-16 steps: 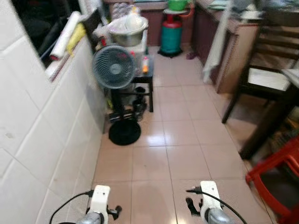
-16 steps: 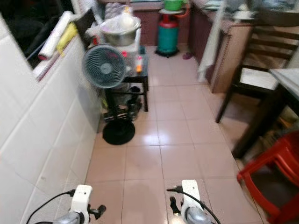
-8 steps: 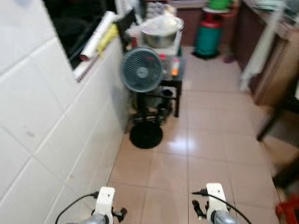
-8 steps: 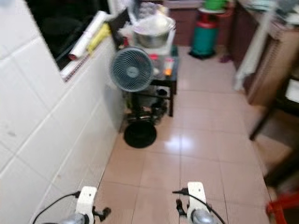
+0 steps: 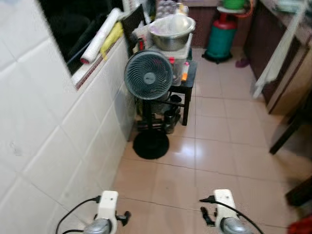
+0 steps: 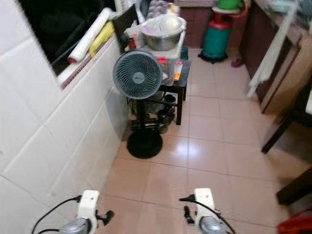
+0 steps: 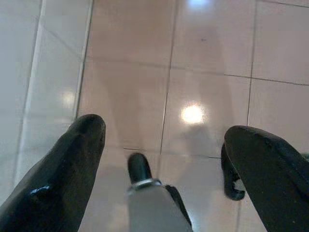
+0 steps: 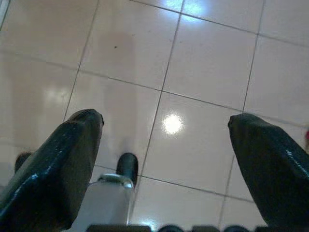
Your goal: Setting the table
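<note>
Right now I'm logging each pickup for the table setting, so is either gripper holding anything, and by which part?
Nothing is held. The left gripper and right gripper hang open above the floor tiles.

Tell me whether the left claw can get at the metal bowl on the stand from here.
Probably not. The left claw hangs low and open over the floor tiles, while the metal bowl sits well ahead on the black stand, behind the fan. The robot would need to walk closer.

Right claw (image 8: 164, 159) spread wide above glossy floor tiles (image 8: 207, 63)
</note>
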{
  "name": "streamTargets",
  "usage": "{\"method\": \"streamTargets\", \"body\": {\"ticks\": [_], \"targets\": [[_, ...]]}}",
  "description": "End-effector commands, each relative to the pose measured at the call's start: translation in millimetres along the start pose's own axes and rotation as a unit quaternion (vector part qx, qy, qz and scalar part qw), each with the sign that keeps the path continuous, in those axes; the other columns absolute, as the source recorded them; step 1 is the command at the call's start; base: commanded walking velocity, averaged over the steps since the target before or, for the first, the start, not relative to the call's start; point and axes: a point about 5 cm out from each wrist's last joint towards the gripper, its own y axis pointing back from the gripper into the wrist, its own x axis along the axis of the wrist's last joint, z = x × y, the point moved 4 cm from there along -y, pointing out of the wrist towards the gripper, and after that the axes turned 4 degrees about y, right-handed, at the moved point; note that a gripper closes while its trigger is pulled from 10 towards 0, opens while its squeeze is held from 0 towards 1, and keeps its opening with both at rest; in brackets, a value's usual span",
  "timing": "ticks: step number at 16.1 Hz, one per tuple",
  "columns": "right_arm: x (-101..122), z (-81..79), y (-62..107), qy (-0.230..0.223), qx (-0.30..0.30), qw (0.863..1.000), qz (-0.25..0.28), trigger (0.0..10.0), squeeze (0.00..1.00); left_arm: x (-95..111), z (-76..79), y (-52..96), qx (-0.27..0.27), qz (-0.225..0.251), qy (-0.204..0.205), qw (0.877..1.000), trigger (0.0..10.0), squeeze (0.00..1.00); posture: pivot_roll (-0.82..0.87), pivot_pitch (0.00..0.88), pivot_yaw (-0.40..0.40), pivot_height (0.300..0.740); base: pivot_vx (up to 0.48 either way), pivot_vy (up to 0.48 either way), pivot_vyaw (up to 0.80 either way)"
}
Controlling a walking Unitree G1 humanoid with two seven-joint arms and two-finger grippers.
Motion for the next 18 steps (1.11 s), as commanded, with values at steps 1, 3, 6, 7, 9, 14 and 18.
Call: {"method": "streamTargets", "body": {"ticks": [1, 3, 6, 7, 9, 14, 18], "targets": [[4, -11.8, -1.1, 0.010, 0.017, 1.000, 0.002, 10.0, 0.00, -5, -12.1, 2.2, 0.020, -0.010, 0.007, 1.000, 10.0, 0.00, -0.04, 0.000, -0.004, 0.740, 0.000, 0.000, 0.00], [8, -13.8, -2.1, 0.024, 0.024, 0.999, 0.004, 10.0, 0.00, -8, -13.8, 2.7, 0.026, -0.011, 0.020, 0.999, 10.0, 0.00, 0.00, 0.000, -0.037, 0.740, 0.000, 0.000, 0.00], [14, -14.7, -3.0, 0.038, 0.029, 0.999, 0.008, 10.0, 0.00, -11, -19.0, 4.1, 0.037, -0.013, 0.033, 0.999, 10.0, 0.00, 0.03, 0.000, -0.062, 0.740, 0.000, 0.000, 0.00], [16, -14.6, -3.5, 0.038, 0.029, 0.999, 0.009, 10.0, 0.00, -11, -19.0, 3.9, 0.039, -0.013, 0.034, 0.999, 10.0, 0.00, 0.03, 0.000, -0.062, 0.740, 0.000, 0.000, 0.00], [17, -15.2, -3.8, 0.033, 0.027, 0.999, 0.008, 10.0, 0.00, -9, -19.4, 3.6, 0.041, -0.012, 0.033, 0.999, 10.0, 0.00, 0.03, 0.000, -0.056, 0.740, 0.000, 0.000, 0.00], [8, -12.8, -2.7, 0.008, 0.014, 1.000, -0.005, 10.0, 0.00, -3, -18.8, 2.6, 0.035, -0.013, 0.006, 0.999, 10.0, 0.00, 0.01, 0.000, -0.024, 0.740, 0.000, 0.000, 0.00], [3, -11.8, -2.1, -0.003, 0.007, 1.000, -0.012, 10.0, 0.00, -5, -19.6, 3.0, 0.034, -0.015, -0.002, 0.999, 10.0, 0.00, -0.01, 0.000, -0.007, 0.740, 0.000, 0.000, 0.00]]}}
